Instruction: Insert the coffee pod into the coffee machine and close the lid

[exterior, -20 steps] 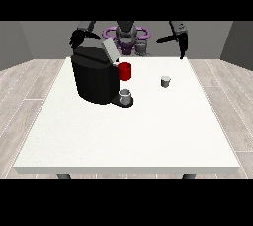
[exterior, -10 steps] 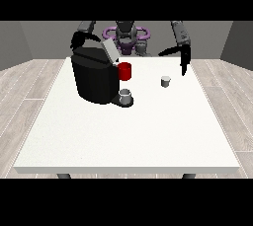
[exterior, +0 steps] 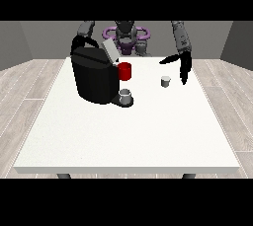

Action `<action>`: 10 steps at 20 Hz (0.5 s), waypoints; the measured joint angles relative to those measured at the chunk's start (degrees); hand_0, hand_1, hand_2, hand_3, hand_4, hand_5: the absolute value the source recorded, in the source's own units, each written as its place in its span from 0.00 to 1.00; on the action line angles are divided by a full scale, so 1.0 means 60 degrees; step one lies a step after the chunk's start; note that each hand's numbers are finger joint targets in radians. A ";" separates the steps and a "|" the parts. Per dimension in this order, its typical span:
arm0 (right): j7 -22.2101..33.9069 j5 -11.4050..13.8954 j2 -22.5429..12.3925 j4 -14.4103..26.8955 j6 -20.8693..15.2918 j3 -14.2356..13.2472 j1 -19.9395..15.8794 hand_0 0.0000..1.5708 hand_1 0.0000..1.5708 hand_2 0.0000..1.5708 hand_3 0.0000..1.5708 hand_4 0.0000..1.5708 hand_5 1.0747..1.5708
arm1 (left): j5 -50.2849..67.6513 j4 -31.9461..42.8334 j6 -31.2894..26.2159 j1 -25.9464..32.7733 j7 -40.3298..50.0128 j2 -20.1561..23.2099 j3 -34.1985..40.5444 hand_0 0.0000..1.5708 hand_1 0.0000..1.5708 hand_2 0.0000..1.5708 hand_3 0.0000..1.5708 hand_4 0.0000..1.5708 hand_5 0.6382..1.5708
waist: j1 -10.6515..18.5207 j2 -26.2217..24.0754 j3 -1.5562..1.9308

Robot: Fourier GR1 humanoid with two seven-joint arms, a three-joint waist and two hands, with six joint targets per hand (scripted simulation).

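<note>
Front view: a robot is reaching over a white table point(exterior: 123, 136) toward a coffee pod point(exterior: 165, 81).

Right of centre, the hand at the view's right point(exterior: 184, 64) is hovering just beside the small grey pod, fingers spread apart and pointing down. Left of centre, a black coffee machine point(exterior: 95, 76) is sitting with its lid point(exterior: 109, 51) tilted open; the other hand point(exterior: 78, 42) is showing behind it, its fingers impossible to tell.

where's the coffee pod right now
In the front view the coffee pod stands on the table, right of the coffee machine, beside the open hand at the view's right.
</note>
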 measured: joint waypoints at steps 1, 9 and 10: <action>0.0108 0.0004 -0.0004 0.0031 0.0025 0.0031 0.0034 0.00 0.00 0.00 0.00 0.26 1.00 | -0.0131 0.0133 0.0065 -0.0040 0.0048 -0.0074 -0.0091 0.00 0.00 0.24 0.00 0.00 1.00 | -0.0038 -0.0079 0.0000; 0.0011 0.0204 -0.0050 0.0576 -0.0076 -0.0002 0.0000 0.00 0.00 0.00 0.00 0.23 1.00 | -0.1016 0.1165 0.0552 -0.0418 -0.0076 -0.0205 -0.0412 0.48 0.48 0.52 0.33 0.00 1.00 | -0.0044 -0.0136 0.0000; 0.0038 0.0253 -0.0032 0.0587 -0.0147 0.0000 -0.0042 0.00 0.00 0.00 0.00 0.25 1.00 | -0.1138 0.1295 0.0583 -0.0411 -0.0200 -0.0170 -0.0457 0.39 0.39 0.47 0.30 0.00 1.00 | -0.0010 -0.0122 0.0001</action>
